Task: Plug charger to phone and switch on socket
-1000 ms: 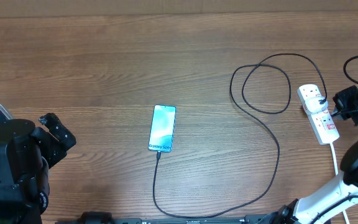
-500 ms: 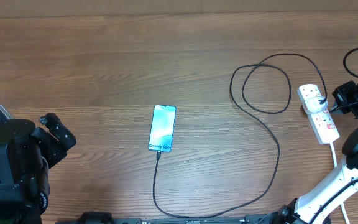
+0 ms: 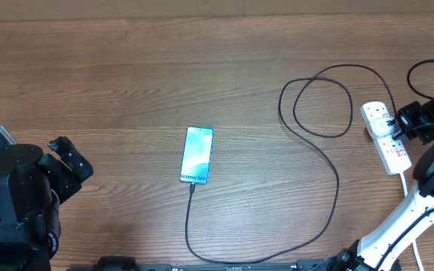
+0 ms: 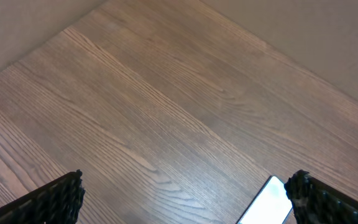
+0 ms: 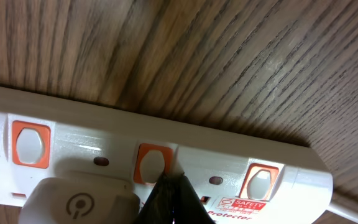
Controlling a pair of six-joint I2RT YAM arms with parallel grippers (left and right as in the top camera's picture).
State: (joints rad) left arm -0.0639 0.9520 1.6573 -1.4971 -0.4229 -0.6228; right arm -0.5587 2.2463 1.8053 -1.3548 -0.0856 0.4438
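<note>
wooden table (image 3: 126, 75) seen from above, w/ two robot arms at its near corners.

the phone (image 3: 197, 155) lies flat, screen up, a bit left of centre; its "galaxy" text is at the near end. the charger (image 3: 330, 181), a thin black cable, meets the phone's near edge, dips toward us, curves right, then climbs far-right into a loose double loop and ends at a plug on the socket (image 3: 385, 139). the socket, a white power strip, lies near the right edge, its thick white cord (image 3: 407, 188) trailing toward us.

left gripper (image 3: 70, 162) hovers at the near-left, well apart from the phone, fingers spread wide and holding nothing. in its wrist view we see the two dark fingertips (image 4: 61, 196) at the bottom corners and a corner of the phone between them.

right gripper (image 3: 405, 124) is at the socket's right side, fingers pressed together, gripping nothing. its wrist view shows the tips just beside the middle of three orange-red switches (image 5: 151, 163), next to a white plug (image 5: 82, 199). we can't tell if they touch the switch.
</note>
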